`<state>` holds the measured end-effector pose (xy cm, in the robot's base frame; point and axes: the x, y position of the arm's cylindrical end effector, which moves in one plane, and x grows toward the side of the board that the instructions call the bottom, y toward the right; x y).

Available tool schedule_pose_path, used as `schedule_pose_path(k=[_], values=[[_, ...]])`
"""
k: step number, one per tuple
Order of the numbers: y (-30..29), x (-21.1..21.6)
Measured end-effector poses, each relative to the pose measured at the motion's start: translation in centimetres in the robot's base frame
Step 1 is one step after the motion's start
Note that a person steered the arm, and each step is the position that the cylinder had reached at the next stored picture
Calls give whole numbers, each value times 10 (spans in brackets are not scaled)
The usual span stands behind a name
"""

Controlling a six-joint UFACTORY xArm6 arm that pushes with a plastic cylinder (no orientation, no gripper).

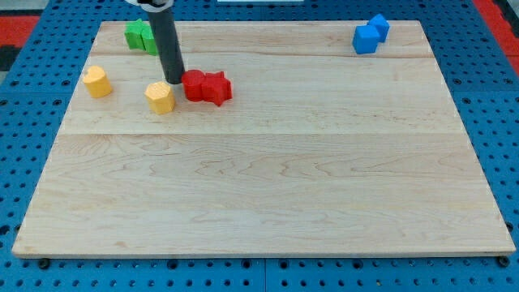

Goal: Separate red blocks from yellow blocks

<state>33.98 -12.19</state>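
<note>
Two red blocks sit together at the view's upper left: a round red block (194, 84) and, touching it on the right, a star-shaped red block (216, 88). A yellow hexagonal block (160, 97) lies just left of them. A second yellow block (97, 81), a heart, sits further left near the board's edge. My tip (175, 81) rests on the board between the yellow hexagonal block and the round red block, close to the red block's left side.
Two green blocks (140, 36) sit at the top left, partly behind the rod. Two blue blocks (370, 35) sit at the top right. The wooden board (268, 178) lies on a blue pegboard table.
</note>
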Motion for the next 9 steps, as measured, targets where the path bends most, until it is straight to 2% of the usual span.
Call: schedule_pose_path(k=[1,4,8,9], values=[[31,13],[99,13],[213,76],[213,60]])
